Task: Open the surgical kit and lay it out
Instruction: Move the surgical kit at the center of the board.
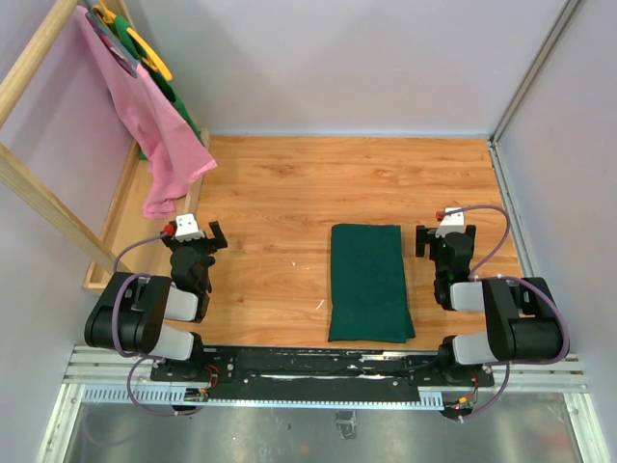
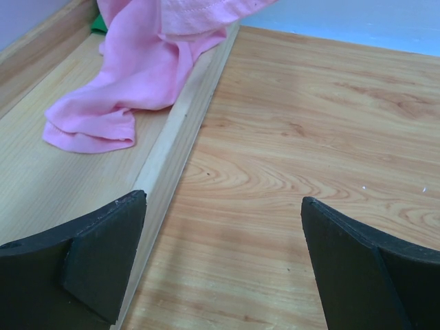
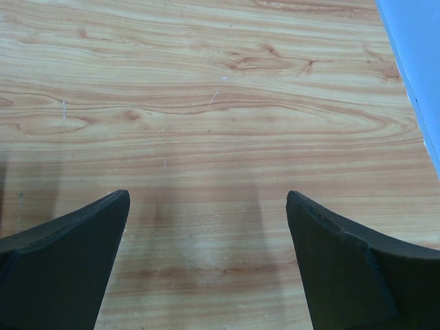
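Top external view: the kit (image 1: 366,282) lies folded shut, a flat dark green bundle on the table (image 1: 280,183). It sits toward 6 o'clock from the table's middle, its long side running 12 to 6, and whatever it holds is hidden by the cloth. The left gripper (image 1: 200,243) rests at 9 o'clock of the kit, well apart from it, with its jaws spread and nothing between them. The right gripper (image 1: 445,237) sits at 3 o'clock, near the kit but not touching it, jaws likewise wide and empty. A pink cloth (image 1: 159,135) hangs from a wooden rack (image 1: 39,203) at 10 o'clock.

Left wrist view: the left gripper (image 2: 223,254) stands wide open over bare wood, and its fingers (image 2: 103,261) hold nothing. A pale wooden rail (image 2: 185,137) runs from 7 towards 12 o'clock. The pink cloth (image 2: 137,75) is bunched at 11 o'clock, beyond the rail.

Right wrist view: the right gripper (image 3: 206,261) is open too, with only the table (image 3: 206,103) between its fingers (image 3: 69,268). A blue wall (image 3: 416,62) edges the picture at 2 o'clock.
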